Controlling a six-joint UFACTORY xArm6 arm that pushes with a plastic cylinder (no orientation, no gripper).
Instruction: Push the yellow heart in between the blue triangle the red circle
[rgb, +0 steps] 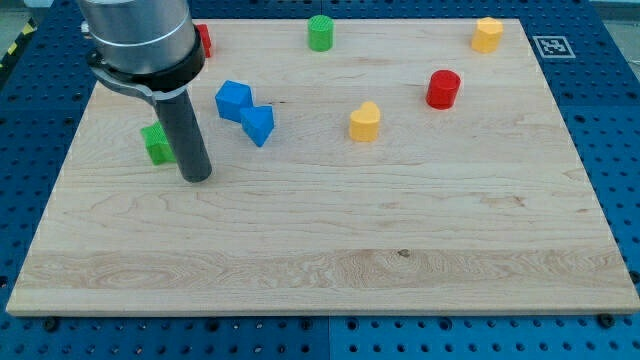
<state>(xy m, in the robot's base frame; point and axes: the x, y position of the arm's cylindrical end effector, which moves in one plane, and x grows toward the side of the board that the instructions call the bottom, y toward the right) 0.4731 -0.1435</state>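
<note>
My tip, a bare rod with no fingers to open, is resting well left of the yellow heart, which is sitting between blue triangle and red circle; light, rigid, likely sliding easily when pushed on a flat side.

Wooden board carries: yellow heart, red circle, blue triangle, blue block, green blocks.
</note>
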